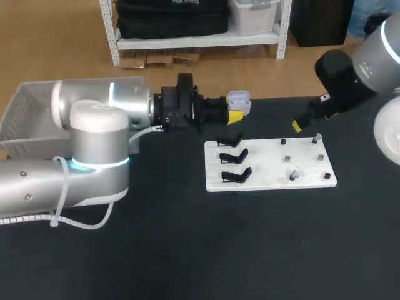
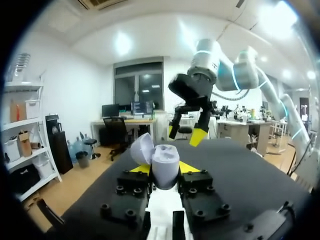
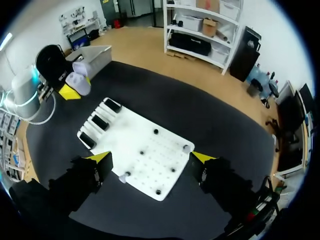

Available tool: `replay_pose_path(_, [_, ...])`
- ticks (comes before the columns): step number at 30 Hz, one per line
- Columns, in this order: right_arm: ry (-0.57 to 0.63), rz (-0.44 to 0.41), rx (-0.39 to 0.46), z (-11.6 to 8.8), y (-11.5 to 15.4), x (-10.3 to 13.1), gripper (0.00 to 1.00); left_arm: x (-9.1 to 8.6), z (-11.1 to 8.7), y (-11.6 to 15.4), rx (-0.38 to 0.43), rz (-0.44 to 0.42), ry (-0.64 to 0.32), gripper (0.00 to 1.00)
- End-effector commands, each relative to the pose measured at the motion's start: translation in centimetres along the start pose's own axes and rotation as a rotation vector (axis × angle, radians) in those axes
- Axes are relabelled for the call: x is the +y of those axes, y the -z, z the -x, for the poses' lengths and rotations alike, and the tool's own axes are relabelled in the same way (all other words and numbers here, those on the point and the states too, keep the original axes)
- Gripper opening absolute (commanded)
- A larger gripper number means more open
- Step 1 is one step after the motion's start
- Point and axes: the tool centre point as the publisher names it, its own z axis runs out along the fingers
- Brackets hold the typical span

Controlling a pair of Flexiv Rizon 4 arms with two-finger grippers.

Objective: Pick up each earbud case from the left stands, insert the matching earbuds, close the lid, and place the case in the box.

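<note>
The earbud case [image 1: 239, 98], its lid open, is held clenched in the left pincer [image 1: 235, 113] at the upper middle of the frame, seemingly to be filled, while the right pincer [image 3: 152, 159] is spread open over the white peg board [image 1: 269, 167].

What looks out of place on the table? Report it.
Nothing stands out. The earbud case sits lid-open in the left gripper, the white board lies flat, and the right gripper hangs open above it.

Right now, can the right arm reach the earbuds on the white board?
Probably yes. The right tool hangs open above the white board, with nothing between it and the earbuds; the left tool holds the case off to one side.
</note>
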Motion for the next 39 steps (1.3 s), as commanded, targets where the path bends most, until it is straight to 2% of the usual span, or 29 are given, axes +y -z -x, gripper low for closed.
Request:
replay_pose_path(1, [-0.005,-0.107,0.002,-0.3,0.8,0.2,1.0,-0.1,0.1,-0.3,-0.059,0.007,-0.004,0.0])
replay_pose_path(6, [-0.005,-0.107,0.002,-0.3,0.8,0.2,1.0,-0.1,0.4,-0.5,-0.039,0.025,0.002,0.0])
replay_pose_path(14, [-0.005,-0.107,0.002,-0.3,0.8,0.2,1.0,-0.4,1.6,-0.9,-0.034,0.004,0.017,0.0])
replay_pose_path(20, [-0.015,-0.136,0.077,-1.6,-1.6,-0.5,1.0,-0.7,2.3,-1.2,-0.041,-0.017,-0.01,0.0])
replay_pose_path(29, [-0.061,-0.179,0.127,-2.7,-2.5,-1.9,1.0,-0.5,2.4,-1.4,-0.025,-0.008,-0.001,0.0])
replay_pose_path(39, [-0.055,-0.251,0.199,-3.4,-4.1,-4.0,1.0,-0.5,2.4,-1.4,-0.025,-0.008,-0.001,0.0])
